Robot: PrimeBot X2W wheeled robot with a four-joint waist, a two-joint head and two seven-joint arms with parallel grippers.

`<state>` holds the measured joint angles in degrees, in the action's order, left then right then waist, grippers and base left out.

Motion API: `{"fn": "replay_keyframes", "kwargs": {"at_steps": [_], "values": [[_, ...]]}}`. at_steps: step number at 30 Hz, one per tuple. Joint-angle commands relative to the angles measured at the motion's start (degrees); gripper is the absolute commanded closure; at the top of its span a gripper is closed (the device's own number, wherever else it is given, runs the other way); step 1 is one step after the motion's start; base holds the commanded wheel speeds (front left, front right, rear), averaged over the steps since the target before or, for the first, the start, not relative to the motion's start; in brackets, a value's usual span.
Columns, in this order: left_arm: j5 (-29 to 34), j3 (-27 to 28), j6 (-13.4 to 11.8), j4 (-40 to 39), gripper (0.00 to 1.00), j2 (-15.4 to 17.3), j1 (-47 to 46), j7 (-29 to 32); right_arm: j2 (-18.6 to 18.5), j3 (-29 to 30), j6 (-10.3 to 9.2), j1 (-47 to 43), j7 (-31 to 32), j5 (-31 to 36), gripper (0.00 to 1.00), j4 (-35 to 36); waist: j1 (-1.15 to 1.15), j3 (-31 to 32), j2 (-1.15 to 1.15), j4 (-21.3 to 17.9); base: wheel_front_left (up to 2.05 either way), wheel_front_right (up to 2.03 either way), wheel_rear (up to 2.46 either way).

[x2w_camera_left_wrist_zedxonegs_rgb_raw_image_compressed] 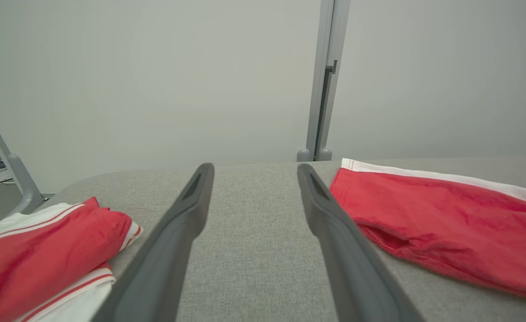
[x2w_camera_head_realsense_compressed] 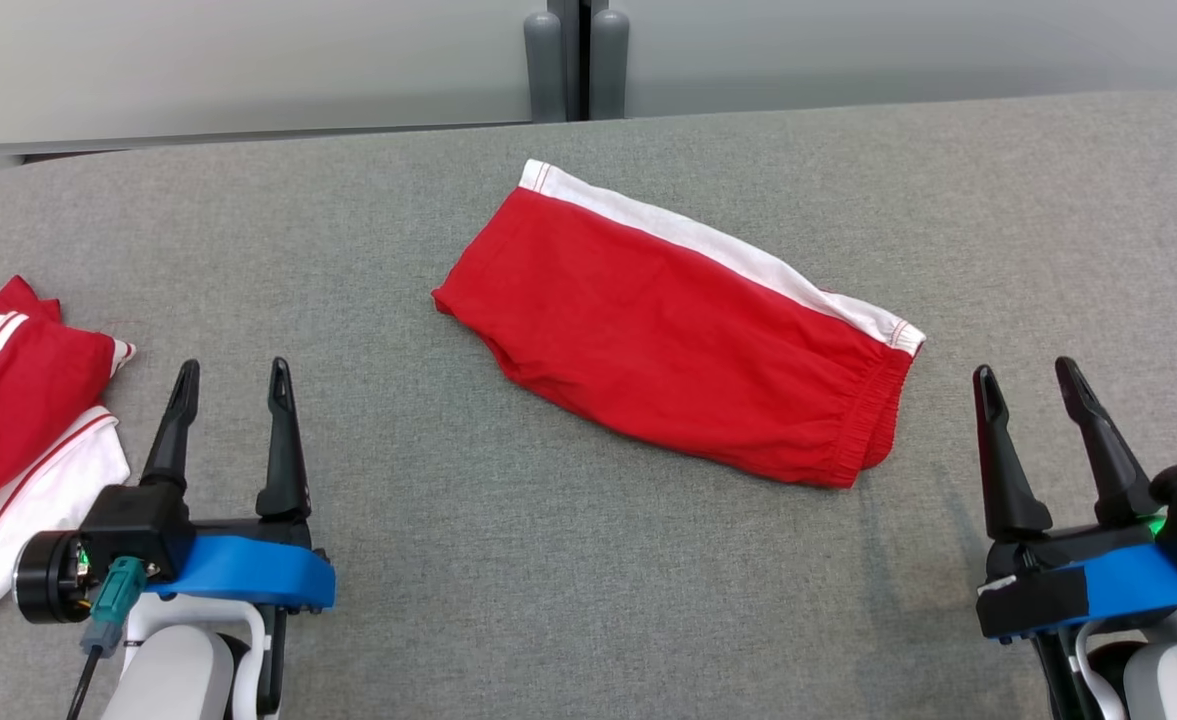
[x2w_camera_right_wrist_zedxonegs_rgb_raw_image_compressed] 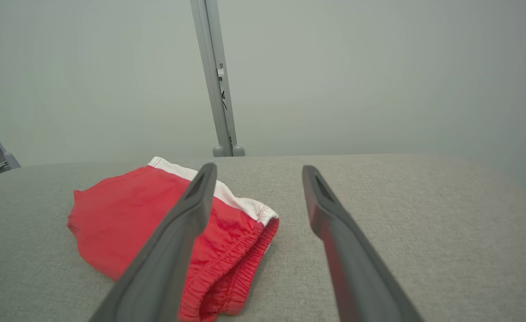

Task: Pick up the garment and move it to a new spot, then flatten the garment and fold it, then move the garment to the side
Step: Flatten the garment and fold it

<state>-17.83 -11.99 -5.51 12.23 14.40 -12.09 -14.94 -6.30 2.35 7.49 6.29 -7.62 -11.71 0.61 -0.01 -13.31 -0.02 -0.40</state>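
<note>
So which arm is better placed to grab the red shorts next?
Right, probably. The right gripper stands open close to the waistband end of the shorts; the left gripper is farther off, near the clothes pile.

A soft grey bench (x2w_camera_head_realsense_compressed: 588,600) sits before a plain pale wall (x2w_camera_left_wrist_zedxonegs_rgb_raw_image_compressed: 155,67) with a grey post (x2w_camera_head_realsense_compressed: 576,60).

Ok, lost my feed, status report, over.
Left gripper open, right gripper open, both empty. Red shorts lie folded ahead, untouched. Garment pile at left, clear of path.
</note>
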Motion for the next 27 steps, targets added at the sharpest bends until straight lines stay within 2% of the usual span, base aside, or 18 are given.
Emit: {"fn": "replay_keyframes", "kwargs": {"at_steps": [1, 18, 21, 27], "values": [[0.0, -0.1, 0.0, -0.4, 0.0, 0.5, 0.6, 0.1, 0.4, 0.2, 0.0, -1.3, 0.5, -0.1, 0.0, 1.0, 0.01, 0.1, 0.02, -0.1, 0.0, 0.0, 0.0], [-0.4, -0.6, -0.7, -1.5, 0.0, 1.4, -0.6, 1.4, 1.2, 0.7, 0.0, -1.6, 1.9, 0.1, 0.0, 3.7, 0.01, -1.2, 0.02, -0.2, 0.0, 0.0, 0.0], [0.0, -1.7, 0.8, -1.8, 0.0, 1.6, -4.5, 3.2, 1.3, 0.8, 0.0, -0.8, 2.1, -0.1, 0.0, 4.4, 0.01, -3.0, 0.02, -0.3, 0.0, 0.0, 0.0], [-0.1, -6.1, 6.4, 1.4, 0.0, 1.8, -16.7, 12.1, 1.6, 0.0, 0.0, 1.6, 2.1, -0.1, 0.0, 5.4, 0.01, -8.1, 0.02, -1.6, 0.0, 0.0, 0.0]]}}
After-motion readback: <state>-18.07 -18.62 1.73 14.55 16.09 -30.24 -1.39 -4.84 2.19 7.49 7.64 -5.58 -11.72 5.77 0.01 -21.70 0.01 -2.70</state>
